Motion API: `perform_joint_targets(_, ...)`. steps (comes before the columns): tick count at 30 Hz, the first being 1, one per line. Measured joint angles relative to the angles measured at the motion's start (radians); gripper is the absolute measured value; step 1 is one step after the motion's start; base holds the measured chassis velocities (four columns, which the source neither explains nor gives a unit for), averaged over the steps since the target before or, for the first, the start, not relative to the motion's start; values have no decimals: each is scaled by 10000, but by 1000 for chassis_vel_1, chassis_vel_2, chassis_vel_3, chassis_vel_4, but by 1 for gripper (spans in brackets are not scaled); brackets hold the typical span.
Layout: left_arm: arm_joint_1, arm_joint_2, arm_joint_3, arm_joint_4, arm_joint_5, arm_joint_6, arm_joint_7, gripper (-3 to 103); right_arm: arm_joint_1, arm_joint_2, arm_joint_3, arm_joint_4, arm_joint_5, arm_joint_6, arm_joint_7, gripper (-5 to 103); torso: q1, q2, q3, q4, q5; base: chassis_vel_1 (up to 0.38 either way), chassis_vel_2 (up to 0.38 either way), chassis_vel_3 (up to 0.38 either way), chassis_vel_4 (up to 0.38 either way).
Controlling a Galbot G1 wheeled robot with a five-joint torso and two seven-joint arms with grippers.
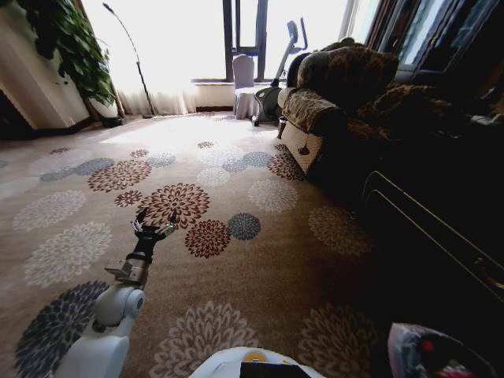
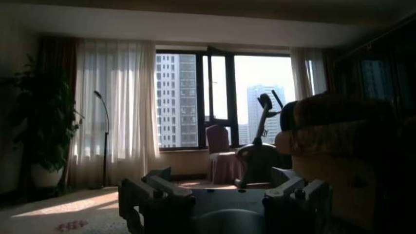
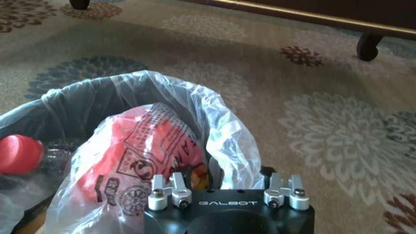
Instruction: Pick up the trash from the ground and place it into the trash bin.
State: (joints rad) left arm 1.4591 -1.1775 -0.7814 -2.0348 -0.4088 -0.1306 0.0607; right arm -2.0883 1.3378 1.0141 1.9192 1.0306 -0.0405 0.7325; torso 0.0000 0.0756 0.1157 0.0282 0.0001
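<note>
The trash bin (image 3: 78, 100) is a dark bin with a translucent white liner and lies right under my right gripper (image 3: 224, 192). That gripper is open and nothing shows between its fingers. Inside the bin lie pieces of trash: a clear plastic bag with red print (image 3: 143, 146) and a red-capped bottle (image 3: 16, 153). In the head view the bin (image 1: 429, 350) shows at the lower right corner. My left gripper (image 1: 152, 228) reaches forward above the flowered carpet. It is open and empty, and its fingers (image 2: 156, 195) point toward the window.
A brown patterned sofa (image 1: 339, 94) and a dark cabinet (image 1: 441, 228) line the right side. A covered chair (image 1: 244, 87), an exercise machine (image 1: 287, 55), a floor lamp (image 1: 134, 59) and a large plant (image 1: 67, 43) stand by the window. Open carpet (image 1: 236, 181) lies ahead.
</note>
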Motion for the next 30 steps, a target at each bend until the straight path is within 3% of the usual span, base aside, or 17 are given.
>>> perform_joint_targets(4, 0, 0, 0, 0, 0, 0, 0, 100, -1, -1, 2, 5, -1, -4, -1, 64, 0, 0, 0, 0, 0, 0, 0, 0, 0)
perform_joint_targets(25, 0, 0, 0, 0, 0, 0, 0, 100, -91, 71, 35, 244, -137, -10, -9, 64, 0, 0, 0, 0, 2, 0, 0, 0, 0)
perform_joint_targets(27, 0, 0, 0, 0, 0, 0, 0, 100, -268, 238, 109, 738, -424, 60, -17, 74, 0, 0, 0, 0, 2, 0, 0, 0, 0)
perform_joint_targets(29, 0, 0, 1, 0, 0, 0, 0, 100, -339, 304, 139, 927, -534, 93, -23, 74, 0, 0, -1, 0, 1, 0, 0, 0, 0)
perform_joint_targets(30, 0, 0, 0, 0, 0, 0, 0, 100, -560, 512, 229, 1524, -889, 195, -42, 84, 0, 0, -1, 0, 1, 0, 0, 0, 0)
